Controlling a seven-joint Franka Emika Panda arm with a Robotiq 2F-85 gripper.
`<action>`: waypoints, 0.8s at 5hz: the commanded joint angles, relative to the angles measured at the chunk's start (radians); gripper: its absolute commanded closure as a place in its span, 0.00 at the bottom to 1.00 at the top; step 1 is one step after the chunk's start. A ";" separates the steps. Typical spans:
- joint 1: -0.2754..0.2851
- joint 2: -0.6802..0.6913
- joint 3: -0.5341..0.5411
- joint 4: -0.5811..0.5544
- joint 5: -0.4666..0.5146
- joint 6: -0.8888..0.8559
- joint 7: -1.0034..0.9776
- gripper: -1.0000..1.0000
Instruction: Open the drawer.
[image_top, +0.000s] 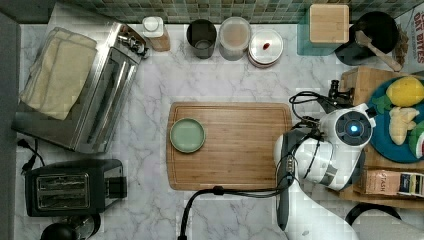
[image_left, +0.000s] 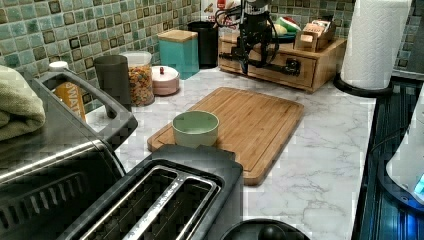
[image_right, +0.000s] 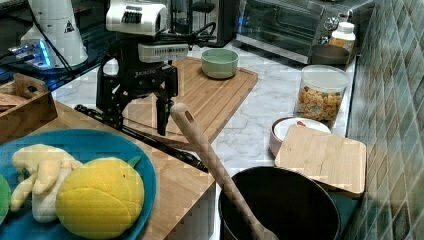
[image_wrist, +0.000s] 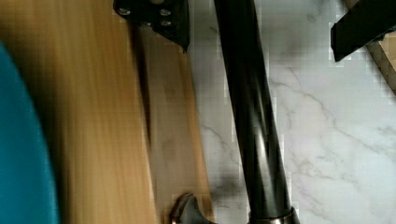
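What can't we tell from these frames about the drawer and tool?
- Drawer contents: left view, behind its front.
- Handle middle: left view, the tool stands in front.
- Drawer front: top view, under the arm.

The cereal box (image_top: 414, 30) at the top view's one o'clock reads "OAT BITES". A tea box (image_top: 380, 181) at four o'clock reads "TASH". The gripper (image_right: 138, 120) body reads "ROBOTIQ" in the right view.
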 joint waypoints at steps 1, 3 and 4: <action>-0.014 0.047 0.038 0.056 0.018 -0.032 -0.098 0.00; 0.010 0.098 0.105 0.139 0.011 -0.030 -0.129 0.00; 0.026 0.101 0.162 0.170 0.061 -0.092 -0.155 0.00</action>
